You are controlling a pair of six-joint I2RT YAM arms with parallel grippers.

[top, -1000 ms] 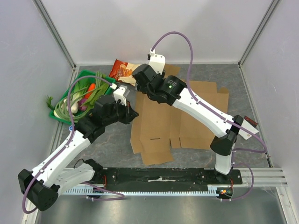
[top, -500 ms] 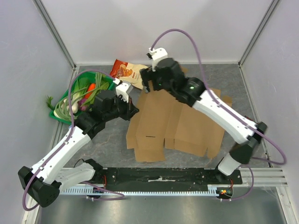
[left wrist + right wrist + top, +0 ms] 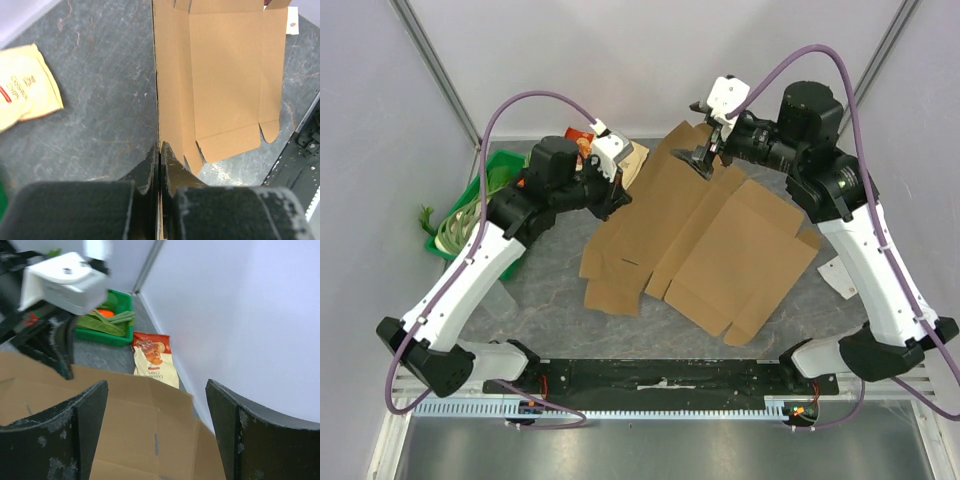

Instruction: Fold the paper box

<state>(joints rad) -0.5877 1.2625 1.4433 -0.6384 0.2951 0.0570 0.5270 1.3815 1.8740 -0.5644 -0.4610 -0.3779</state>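
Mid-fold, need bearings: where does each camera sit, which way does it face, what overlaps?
Top external: above and behind the bases, looking down at the table; left arm, right arm and the unfolded paper box show.
Left wrist: on the left arm, looking along the left end effector, shut on the box's edge; snack bag at left.
Right wrist: on the right arm, facing the far-left corner through the open right end effector; green basket, left arm ahead.
Shared: both wrist views show box and snack bag.
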